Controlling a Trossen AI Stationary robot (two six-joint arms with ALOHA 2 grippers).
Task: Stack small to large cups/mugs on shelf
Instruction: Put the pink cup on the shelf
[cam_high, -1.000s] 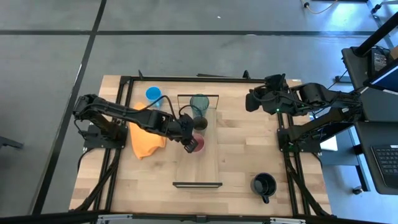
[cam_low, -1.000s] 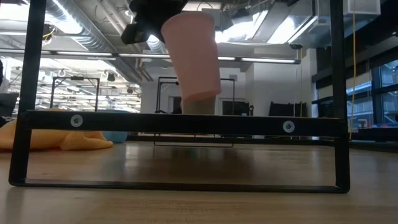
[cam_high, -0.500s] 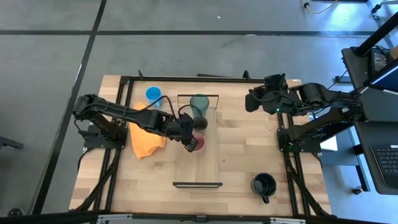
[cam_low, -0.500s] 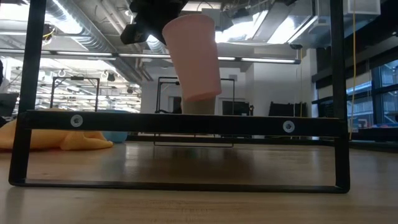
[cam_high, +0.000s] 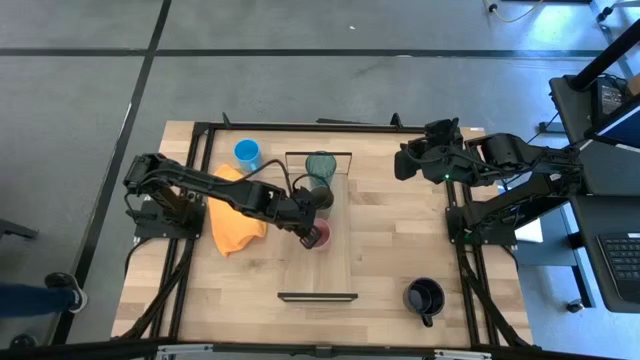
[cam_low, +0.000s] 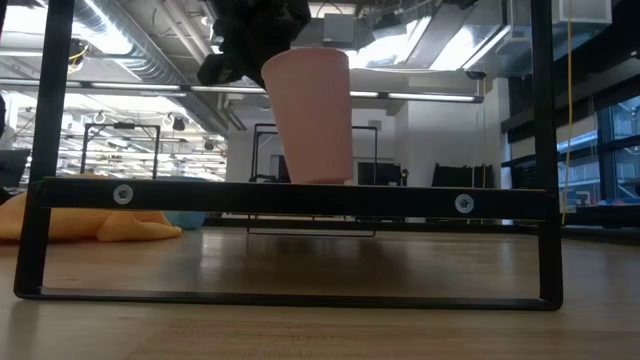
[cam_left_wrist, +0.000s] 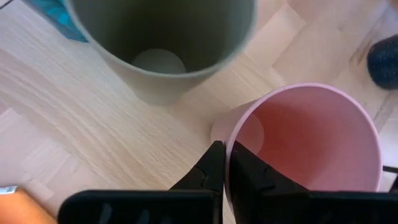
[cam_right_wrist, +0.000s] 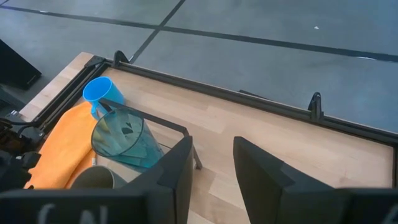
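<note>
Pinching the pink cup (cam_left_wrist: 311, 140) rim, left gripper (cam_left_wrist: 222, 163) on shelf (cam_high: 335, 262).

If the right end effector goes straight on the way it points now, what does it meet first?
Probably the bare table top: the teal tumbler on the shelf sits to the left of where the open right end effector points. Depth is unclear, so it might meet the back rail first.

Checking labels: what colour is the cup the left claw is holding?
Pink. The cup pinched at its rim by the left claw shows best in the left wrist view.

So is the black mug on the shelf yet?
No, the black mug sits on the table near the right front corner, apart from the shelf.
</note>
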